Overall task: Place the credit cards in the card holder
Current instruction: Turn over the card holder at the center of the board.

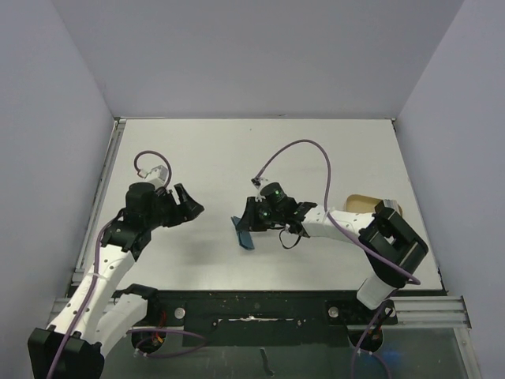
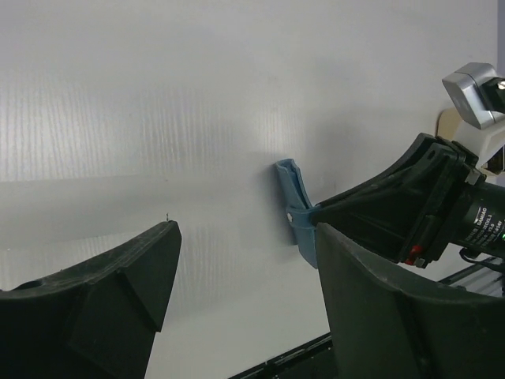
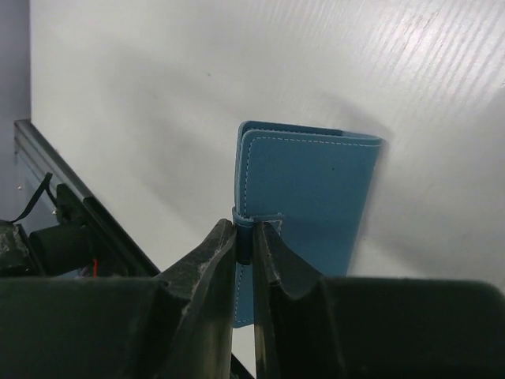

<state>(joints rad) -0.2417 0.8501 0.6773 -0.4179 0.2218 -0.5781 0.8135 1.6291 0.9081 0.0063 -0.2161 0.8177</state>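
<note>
right gripper (image 3: 245,239) tight on card holder (image 3: 316,189)

White links (image 1: 99,284), black joints (image 1: 142,201), black wedge-fingered left hand (image 1: 192,204) and right hand (image 1: 254,223), looping purple cables (image 1: 304,142)

White table (image 1: 237,158) bears a tan object (image 1: 364,202).

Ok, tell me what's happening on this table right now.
The right gripper has its jaws pinched on the snap-tab edge of the teal card holder, holding it upright near the middle of the table. The holder looks folded shut. The left gripper hovers off to the left, jaws open and empty. No credit cards are plainly in view.
</note>
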